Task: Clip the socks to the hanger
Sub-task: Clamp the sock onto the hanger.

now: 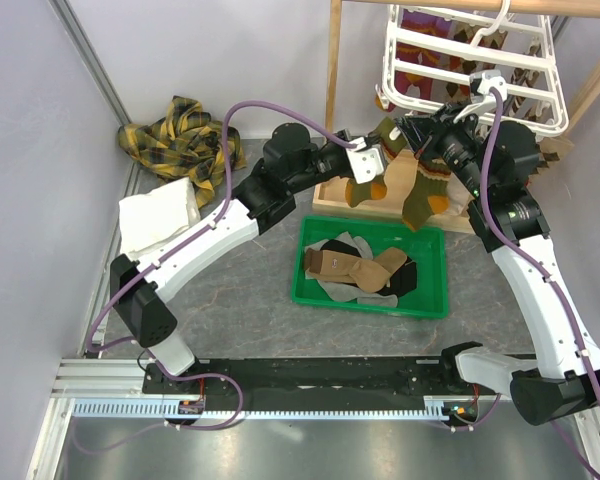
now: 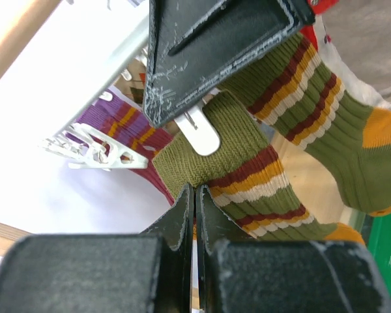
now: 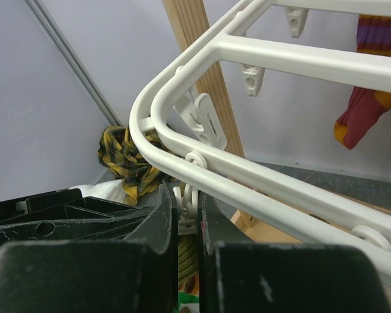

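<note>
Under the corner of the large white plastic grid hanger [image 3: 280, 55], the right gripper [image 3: 188, 194] is pinched closed on a dangling white plastic clip [image 2: 202, 134], while the left gripper [image 2: 194, 192] clamps the cuff of an olive ribbed sock with red, orange and cream stripes [image 2: 247, 163], held just beside that clip. Feed the cuff squarely and deep into the clip before the right gripper eases off, releasing the left grip only once it bites.
</note>
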You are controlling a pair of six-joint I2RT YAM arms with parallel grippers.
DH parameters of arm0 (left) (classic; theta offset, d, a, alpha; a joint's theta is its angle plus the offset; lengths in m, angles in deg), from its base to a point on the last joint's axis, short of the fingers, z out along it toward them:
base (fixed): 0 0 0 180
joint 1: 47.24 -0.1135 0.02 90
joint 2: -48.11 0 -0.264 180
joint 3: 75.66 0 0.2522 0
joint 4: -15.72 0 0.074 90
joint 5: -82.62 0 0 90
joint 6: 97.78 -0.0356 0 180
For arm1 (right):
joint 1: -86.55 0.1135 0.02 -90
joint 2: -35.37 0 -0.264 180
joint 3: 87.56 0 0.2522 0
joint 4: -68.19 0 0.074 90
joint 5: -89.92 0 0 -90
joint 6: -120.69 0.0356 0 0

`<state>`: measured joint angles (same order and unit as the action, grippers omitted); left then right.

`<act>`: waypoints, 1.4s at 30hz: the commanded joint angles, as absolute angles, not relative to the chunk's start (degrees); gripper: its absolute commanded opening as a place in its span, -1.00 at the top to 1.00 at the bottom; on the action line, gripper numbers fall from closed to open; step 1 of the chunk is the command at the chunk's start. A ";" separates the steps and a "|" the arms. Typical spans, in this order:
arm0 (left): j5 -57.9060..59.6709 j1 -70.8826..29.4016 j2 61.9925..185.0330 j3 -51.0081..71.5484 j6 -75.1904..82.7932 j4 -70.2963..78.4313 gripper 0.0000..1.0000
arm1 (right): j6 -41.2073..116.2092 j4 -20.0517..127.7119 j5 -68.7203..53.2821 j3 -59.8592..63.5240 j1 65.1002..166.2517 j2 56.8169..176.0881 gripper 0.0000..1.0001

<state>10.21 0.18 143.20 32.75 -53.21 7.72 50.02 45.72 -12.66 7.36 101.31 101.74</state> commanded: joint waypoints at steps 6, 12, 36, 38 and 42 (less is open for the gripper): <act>7.30 2.42 145.23 36.01 -53.92 11.81 0.96 | 52.57 43.18 -18.71 9.87 102.11 101.47 1.00; 5.10 2.68 145.40 36.97 -53.13 12.42 0.97 | 52.66 43.09 -18.71 9.61 102.10 101.47 1.00; 6.07 2.95 145.22 38.47 -50.41 12.25 0.95 | 50.11 42.47 -16.51 9.17 102.02 100.32 -0.06; 6.07 2.95 145.31 38.39 -49.88 12.42 0.70 | 50.02 42.39 -16.43 9.17 102.11 100.15 -0.21; 5.11 2.86 145.23 38.39 -48.12 12.77 0.38 | 49.32 42.30 -15.29 9.08 102.02 99.45 -0.45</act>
